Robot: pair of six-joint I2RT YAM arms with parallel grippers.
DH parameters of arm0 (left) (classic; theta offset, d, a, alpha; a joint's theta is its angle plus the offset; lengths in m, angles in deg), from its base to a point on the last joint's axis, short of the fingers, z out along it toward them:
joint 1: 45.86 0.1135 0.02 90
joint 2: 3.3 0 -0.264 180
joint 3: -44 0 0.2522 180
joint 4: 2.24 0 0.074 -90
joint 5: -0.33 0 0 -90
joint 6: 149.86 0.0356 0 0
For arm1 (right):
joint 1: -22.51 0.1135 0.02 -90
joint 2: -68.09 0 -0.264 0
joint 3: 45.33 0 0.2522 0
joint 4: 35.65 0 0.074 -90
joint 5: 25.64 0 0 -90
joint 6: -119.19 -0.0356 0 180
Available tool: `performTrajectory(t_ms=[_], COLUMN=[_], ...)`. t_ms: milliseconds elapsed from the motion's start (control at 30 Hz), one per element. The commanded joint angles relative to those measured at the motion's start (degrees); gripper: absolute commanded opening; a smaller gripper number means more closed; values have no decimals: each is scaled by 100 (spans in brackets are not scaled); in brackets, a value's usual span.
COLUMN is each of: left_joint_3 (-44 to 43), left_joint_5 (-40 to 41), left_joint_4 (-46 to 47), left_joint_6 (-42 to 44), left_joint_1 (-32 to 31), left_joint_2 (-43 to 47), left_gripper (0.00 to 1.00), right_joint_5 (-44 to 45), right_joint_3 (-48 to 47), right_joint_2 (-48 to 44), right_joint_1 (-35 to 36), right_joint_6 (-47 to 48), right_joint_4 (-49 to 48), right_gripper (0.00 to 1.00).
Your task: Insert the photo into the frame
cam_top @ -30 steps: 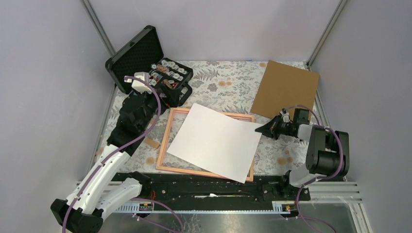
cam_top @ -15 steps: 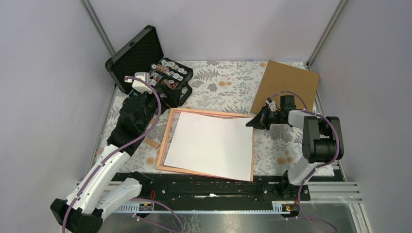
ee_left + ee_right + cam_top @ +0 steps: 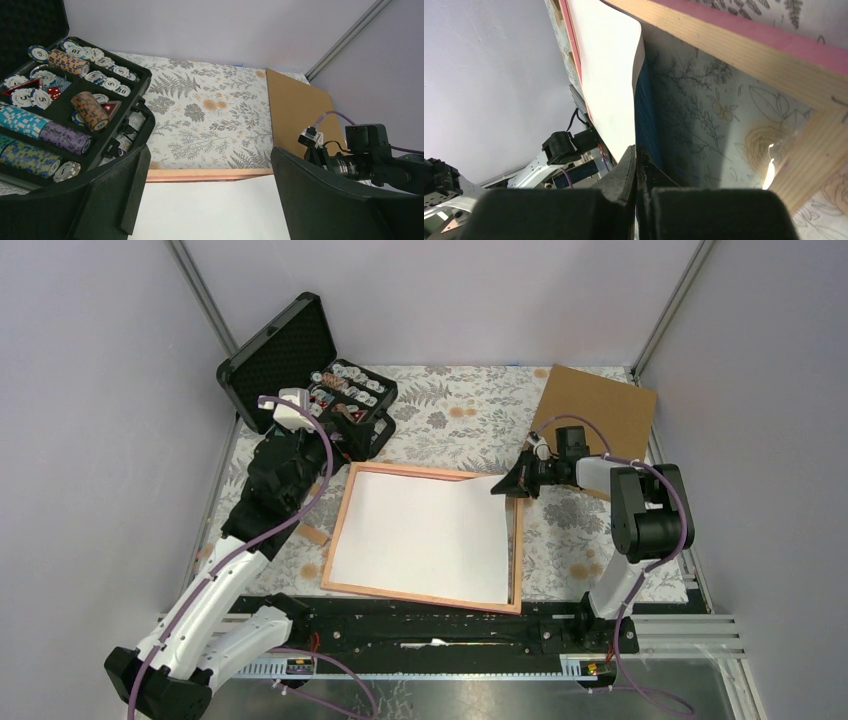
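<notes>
Photo (image 3: 420, 535) lies white side up inside the frame (image 3: 333, 550), its near edge along the frame's near rail. Its far-right corner curls up, showing blue beneath, and is pinched in the closed right gripper (image 3: 505, 487). Left gripper (image 3: 209, 152) hangs wide open near the frame's far-left corner, holding nothing. Beyond, bare floral table (image 3: 470, 410) separates the case (image 3: 285, 350), whose chips (image 3: 37, 98) read 5 and 10, from the brown board (image 3: 590, 415).

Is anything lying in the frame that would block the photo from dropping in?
Nothing visible does. The photo lies white side up over the frame, only its far right corner lifted, pinched in the right tool.
</notes>
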Motion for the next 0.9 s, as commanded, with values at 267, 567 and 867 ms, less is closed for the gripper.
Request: performTrajectory(t_ms=[267, 567, 867], left_joint_3=[-6, -6, -2], left_joint_5=[-60, -61, -93], left_joint_4=[342, 345, 352], left_joint_6=[-37, -46, -72], left_joint_1=[-50, -55, -62], left_joint_2=[-51, -78, -80], left_gripper=[99, 99, 99], right_joint_5=[25, -13, 81], right_joint_3=[-111, 375, 1181], right_joint_2=[260, -51, -376], right_joint_1=[124, 134, 171], right_joint_6=[-384, -913, -1728], right_joint_4=[-1101, -1888, -3173], right_gripper=[0, 0, 1])
